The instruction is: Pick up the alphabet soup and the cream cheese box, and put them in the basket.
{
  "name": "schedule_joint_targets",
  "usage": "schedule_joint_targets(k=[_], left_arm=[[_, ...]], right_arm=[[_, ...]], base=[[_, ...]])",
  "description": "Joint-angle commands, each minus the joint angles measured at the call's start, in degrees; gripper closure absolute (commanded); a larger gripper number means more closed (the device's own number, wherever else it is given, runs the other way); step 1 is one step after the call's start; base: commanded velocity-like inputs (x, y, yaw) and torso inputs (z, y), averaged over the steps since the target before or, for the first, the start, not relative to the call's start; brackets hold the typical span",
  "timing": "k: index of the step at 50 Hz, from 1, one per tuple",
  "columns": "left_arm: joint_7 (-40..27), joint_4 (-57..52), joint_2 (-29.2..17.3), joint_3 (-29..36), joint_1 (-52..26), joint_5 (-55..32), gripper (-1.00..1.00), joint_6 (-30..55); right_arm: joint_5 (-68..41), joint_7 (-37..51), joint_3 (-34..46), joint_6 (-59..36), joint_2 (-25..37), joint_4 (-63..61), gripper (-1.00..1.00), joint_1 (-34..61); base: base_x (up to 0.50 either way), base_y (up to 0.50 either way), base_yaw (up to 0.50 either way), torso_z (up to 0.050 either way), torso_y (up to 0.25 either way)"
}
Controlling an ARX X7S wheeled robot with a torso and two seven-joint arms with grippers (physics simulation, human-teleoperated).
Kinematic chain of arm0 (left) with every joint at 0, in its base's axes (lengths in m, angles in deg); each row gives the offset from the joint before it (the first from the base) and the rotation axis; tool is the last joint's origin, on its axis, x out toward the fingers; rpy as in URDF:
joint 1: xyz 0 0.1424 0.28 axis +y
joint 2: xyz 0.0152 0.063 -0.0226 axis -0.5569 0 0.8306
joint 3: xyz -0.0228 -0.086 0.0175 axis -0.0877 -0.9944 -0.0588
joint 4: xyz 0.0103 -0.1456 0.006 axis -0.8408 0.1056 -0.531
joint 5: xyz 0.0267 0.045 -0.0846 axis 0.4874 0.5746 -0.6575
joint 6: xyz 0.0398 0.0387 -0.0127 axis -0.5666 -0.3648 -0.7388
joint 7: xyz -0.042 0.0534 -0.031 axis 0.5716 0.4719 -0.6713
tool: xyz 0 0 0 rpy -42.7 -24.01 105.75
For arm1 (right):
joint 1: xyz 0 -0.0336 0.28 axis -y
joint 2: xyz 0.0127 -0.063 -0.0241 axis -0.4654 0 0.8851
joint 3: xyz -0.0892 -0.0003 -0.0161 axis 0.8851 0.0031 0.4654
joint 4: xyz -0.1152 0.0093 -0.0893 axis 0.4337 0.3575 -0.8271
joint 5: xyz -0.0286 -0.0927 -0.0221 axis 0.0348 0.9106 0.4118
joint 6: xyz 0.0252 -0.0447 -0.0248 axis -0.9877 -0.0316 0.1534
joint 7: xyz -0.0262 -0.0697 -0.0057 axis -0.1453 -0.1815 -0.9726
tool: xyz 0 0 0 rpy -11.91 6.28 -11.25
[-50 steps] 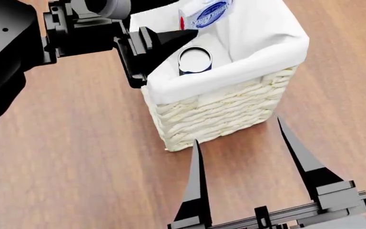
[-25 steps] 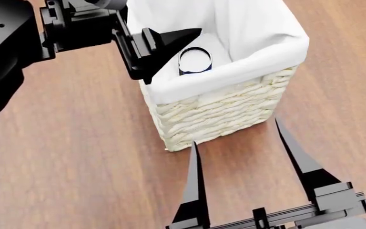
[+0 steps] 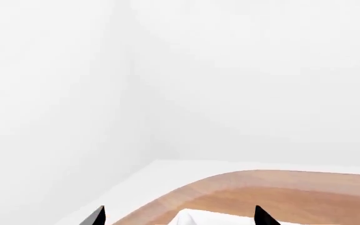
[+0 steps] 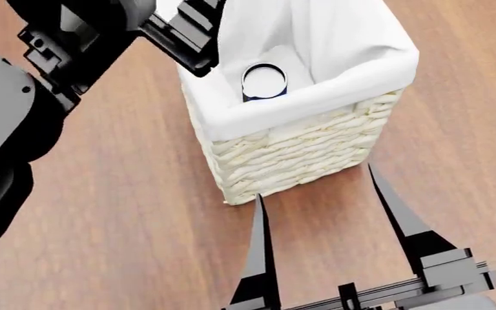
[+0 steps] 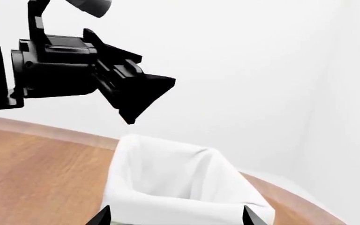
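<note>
The basket (image 4: 299, 152), cream wicker with a white liner, stands on the wood floor. It also shows in the right wrist view (image 5: 167, 187). The alphabet soup (image 4: 265, 82) stands upright inside it by the near wall, and only its pale top and blue rim show. The cream cheese box is not in view. My left gripper (image 3: 180, 216) is open and empty, raised over the basket's far left corner. It shows above the liner in the right wrist view (image 5: 152, 101). My right gripper (image 4: 314, 182) is open and empty, low in front of the basket's near wall.
Bare wood floor (image 4: 119, 213) lies all round the basket. My left arm (image 4: 24, 110) reaches across the upper left of the head view. A white wall (image 3: 243, 84) stands beyond the floor's edge.
The cream cheese box, seen over the basket's far end one second ago, is out of sight. My left gripper has lifted up and back from the basket. My right gripper has barely moved.
</note>
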Motion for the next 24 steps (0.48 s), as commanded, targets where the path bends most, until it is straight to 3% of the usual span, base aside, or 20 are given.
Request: schedule_joint_targets(k=[1,10,24], left_arm=[[-18.38,-20.61,-2.85,-3.67,9.86,4.04,-1.0,-0.96],[-23.02,-32.28,-5.49,-3.22,15.53,5.95,-1.0,-0.45],[-25.9,-40.42,-7.04,-3.12,19.35,5.94,-1.0,0.34]], right_arm=[[0.37,0.03,0.06,0.08,-0.16,-0.31,-1.0,-0.29],[0.51,-0.3,0.23,-0.07,-0.77,-0.2,-1.0,-0.29],[0.39,-0.78,0.08,0.81,-0.88,0.59,-1.0,-0.6]], base=[[0.0,0.0,0.0,0.0,0.0],[0.0,0.0,0.0,0.0,0.0],[0.0,0.0,0.0,0.0,0.0]])
